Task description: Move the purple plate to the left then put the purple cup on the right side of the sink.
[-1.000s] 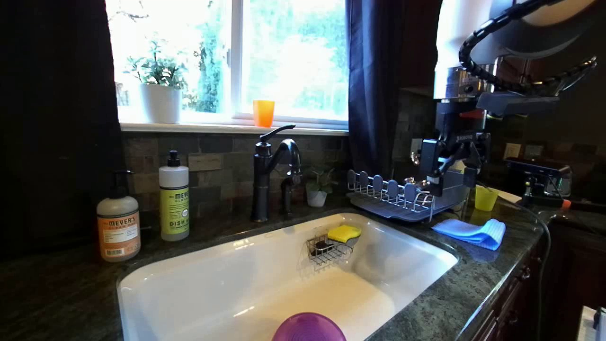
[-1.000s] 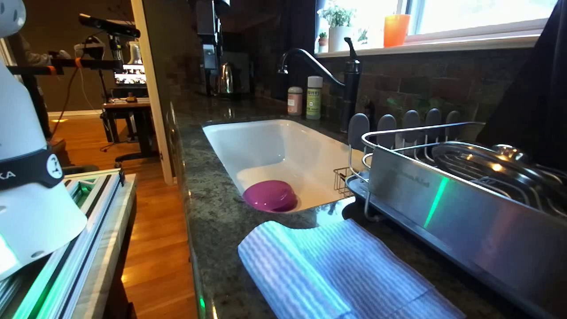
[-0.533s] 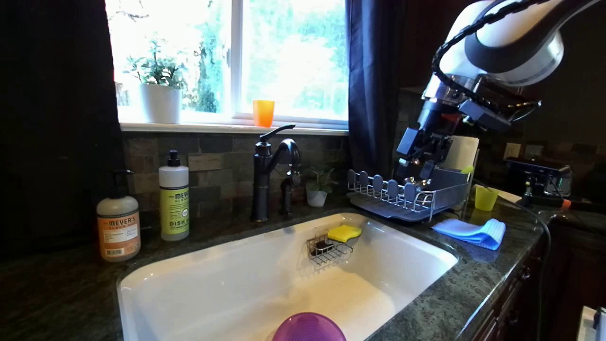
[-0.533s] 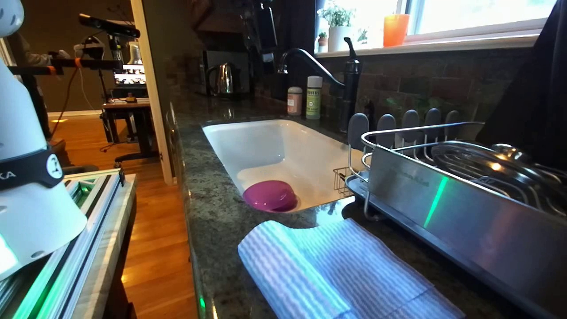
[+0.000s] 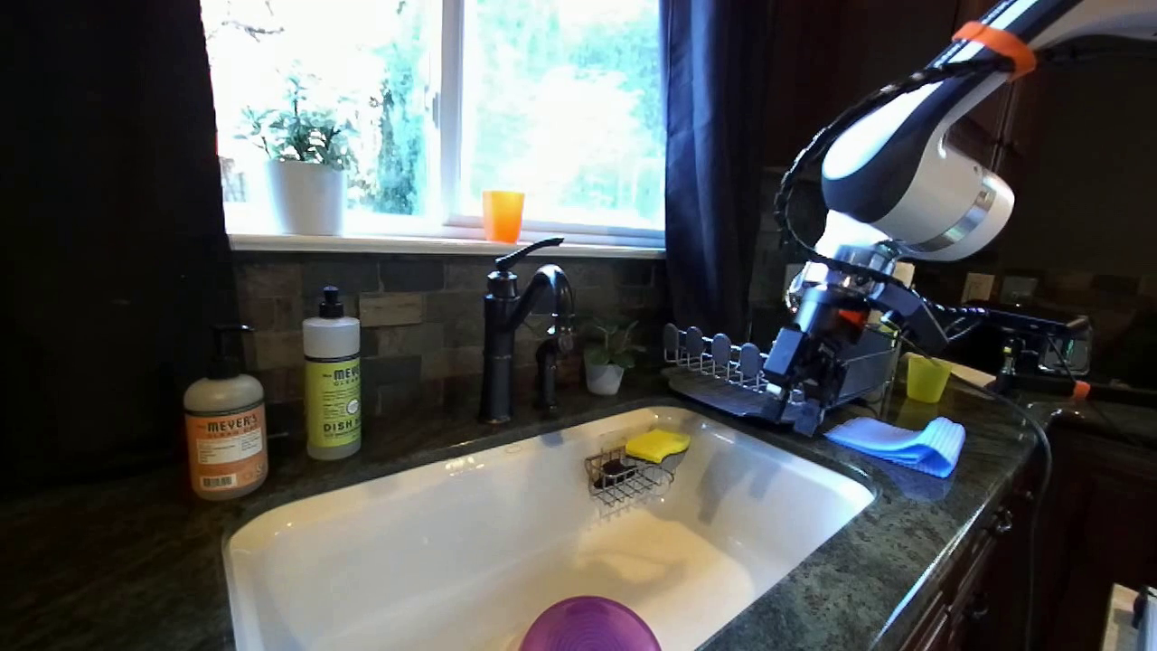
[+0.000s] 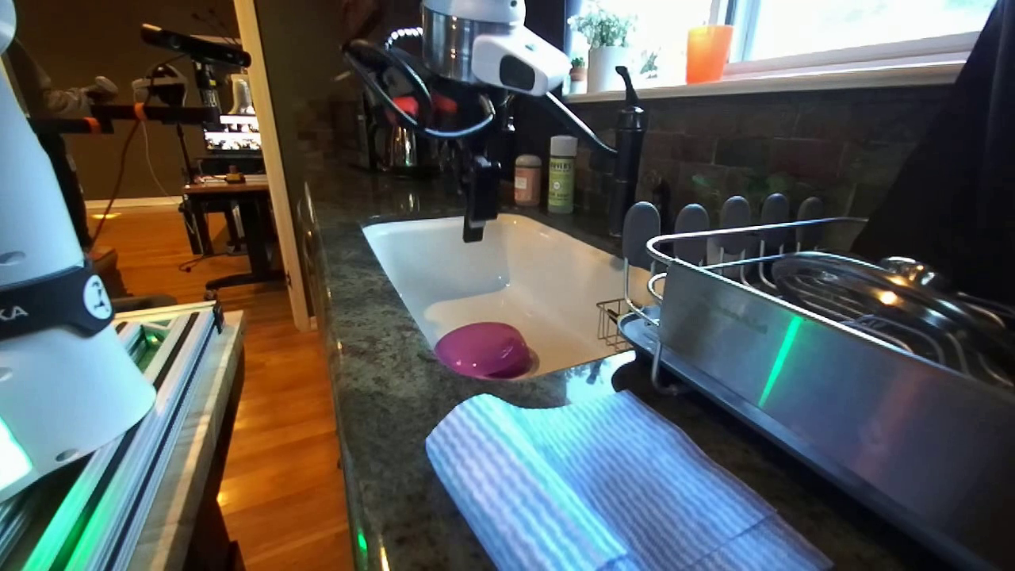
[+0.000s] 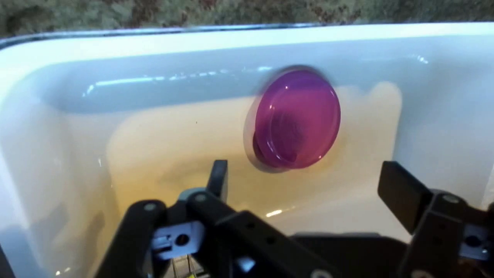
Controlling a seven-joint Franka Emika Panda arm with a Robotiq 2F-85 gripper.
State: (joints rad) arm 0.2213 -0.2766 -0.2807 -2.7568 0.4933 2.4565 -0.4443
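Hovers over the white sink with a wide-spread tool, clear of the purple plate lying inside.

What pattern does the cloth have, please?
The cloth has blue and paler stripes, showing best in an exterior view.

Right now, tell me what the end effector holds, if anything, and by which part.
Nothing is held: the end effector is open, and the purple plate is in the sink, apart from it.

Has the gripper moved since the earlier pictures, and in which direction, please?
Yes: downward in an exterior view. There the gripper now overlaps the sink, below its far rim; earlier, it appeared above that rim.
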